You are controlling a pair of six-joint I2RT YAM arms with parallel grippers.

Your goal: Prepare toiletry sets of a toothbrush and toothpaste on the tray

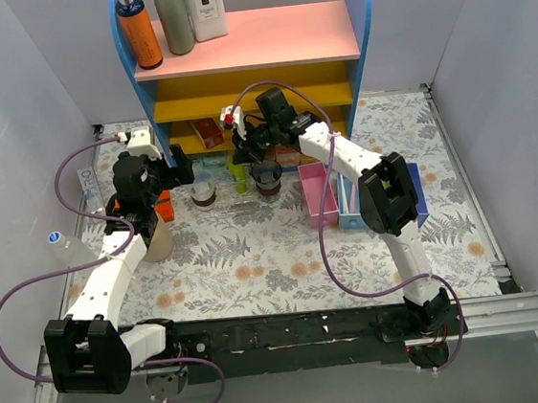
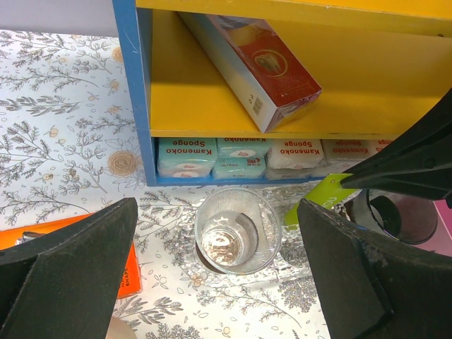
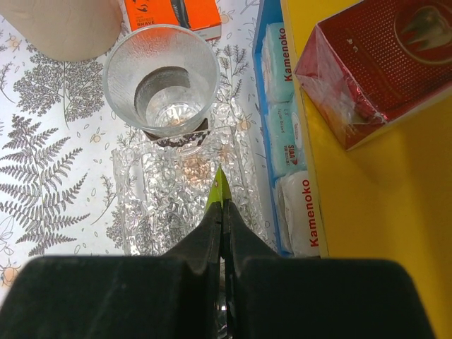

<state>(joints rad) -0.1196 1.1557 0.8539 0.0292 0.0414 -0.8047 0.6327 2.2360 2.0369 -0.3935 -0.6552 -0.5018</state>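
Pink-topped, blue-sided and yellow inside, the shelf unit [image 1: 242,41] stands at the back of the fern-printed desk [image 1: 256,261]. Just in front of its bottom level lies the tray [image 3: 155,212], clear and pebbled, its long side running along the shelf unit's front. One see-through cup [image 3: 161,78] stands at the tray's end nearer the shelf unit's left post; whether it sits on the tray or just off it I cannot tell. A second, darker cup [image 1: 266,176] stands further along, toward the shelf unit's middle. The left jaws are spread as wide as they go and grip nothing. They hang above the first cup, one to either side of it. The right jaws are pressed tight together on a lime-green toothpaste tube [image 3: 220,185], with most of it hanging out below the tips. That tube hangs over the tray between the two cups, just in front of the sponge packs [image 2: 187,155] on the shelf unit's lowest level.
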